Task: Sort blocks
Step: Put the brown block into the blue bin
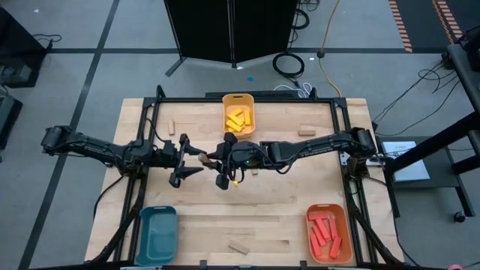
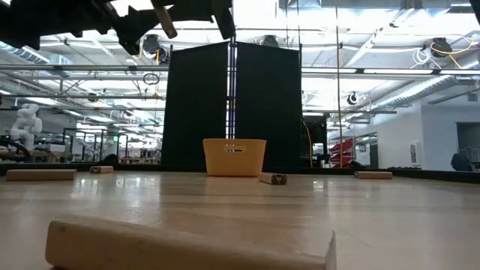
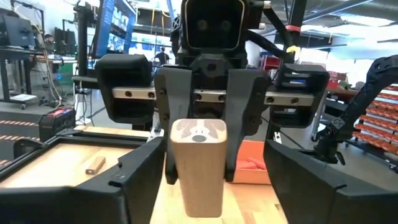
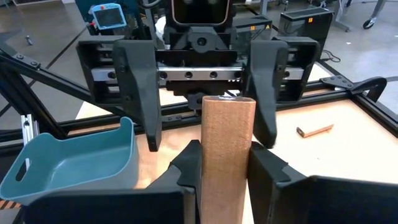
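Note:
A plain tan wooden block [image 1: 202, 158] hangs in the air between the two arms over the middle of the table. My right gripper [image 4: 227, 155] is shut on it. My left gripper [image 3: 214, 174] faces it from the table's left, open. Its two fingers [image 4: 140, 93] stand on either side of the block, and no touch shows. In the low view the block [image 2: 165, 22] is well above the table top. Yellow blocks lie in the yellow tray [image 1: 238, 114] and red blocks in the orange tray [image 1: 328, 234]. My right gripper pinches the tan block between its two fingers [image 4: 186, 165], around its middle. The fingers come level from the table's right and cross the block. The block is lifted clear and stands steeply in front of my left gripper.
The teal tray [image 1: 156, 234] sits at the near left, the orange tray at the near right and the yellow tray at the far edge. Loose tan blocks lie at the far left [image 1: 171, 126], the far right [image 1: 306, 132] and the near edge [image 1: 241, 247].

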Motion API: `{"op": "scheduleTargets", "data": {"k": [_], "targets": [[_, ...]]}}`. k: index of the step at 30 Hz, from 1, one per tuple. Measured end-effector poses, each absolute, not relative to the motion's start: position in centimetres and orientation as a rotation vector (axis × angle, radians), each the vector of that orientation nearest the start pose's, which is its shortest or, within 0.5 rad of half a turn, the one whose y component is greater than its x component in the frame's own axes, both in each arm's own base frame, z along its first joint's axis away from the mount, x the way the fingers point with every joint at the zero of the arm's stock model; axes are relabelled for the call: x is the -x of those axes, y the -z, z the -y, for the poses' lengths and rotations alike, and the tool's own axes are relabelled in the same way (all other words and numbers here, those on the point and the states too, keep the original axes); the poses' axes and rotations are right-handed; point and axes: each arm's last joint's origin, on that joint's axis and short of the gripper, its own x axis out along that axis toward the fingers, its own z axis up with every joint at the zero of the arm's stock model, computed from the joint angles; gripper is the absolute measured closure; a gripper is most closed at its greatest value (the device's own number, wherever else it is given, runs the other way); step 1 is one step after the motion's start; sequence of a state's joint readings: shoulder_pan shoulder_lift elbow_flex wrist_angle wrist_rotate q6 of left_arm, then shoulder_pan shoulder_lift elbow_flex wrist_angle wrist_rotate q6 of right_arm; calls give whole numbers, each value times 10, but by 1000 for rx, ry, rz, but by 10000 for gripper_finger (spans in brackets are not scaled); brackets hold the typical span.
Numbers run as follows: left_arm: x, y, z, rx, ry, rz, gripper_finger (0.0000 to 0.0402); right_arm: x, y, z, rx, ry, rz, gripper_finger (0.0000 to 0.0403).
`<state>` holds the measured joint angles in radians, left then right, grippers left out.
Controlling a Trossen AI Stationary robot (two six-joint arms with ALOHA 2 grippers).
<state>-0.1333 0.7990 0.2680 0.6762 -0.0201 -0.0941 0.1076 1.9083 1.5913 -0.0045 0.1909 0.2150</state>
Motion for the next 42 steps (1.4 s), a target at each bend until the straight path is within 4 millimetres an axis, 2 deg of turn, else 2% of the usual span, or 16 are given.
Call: {"op": "scheduleTargets", "data": {"k": [9,25,29,42], "targets": [[-172,-235,22,82,116,148,214,-448,-302,-42,-165,117,-322,351],[-172,-236,22,83,117,159,290,-447,-301,-42,-162,110,-330,349],[-172,-236,22,83,117,159,308,-447,-301,-42,-148,108,-332,332],[-169,-238,22,81,117,157,312,-442,-306,-41,-92,107,-350,241]]}}
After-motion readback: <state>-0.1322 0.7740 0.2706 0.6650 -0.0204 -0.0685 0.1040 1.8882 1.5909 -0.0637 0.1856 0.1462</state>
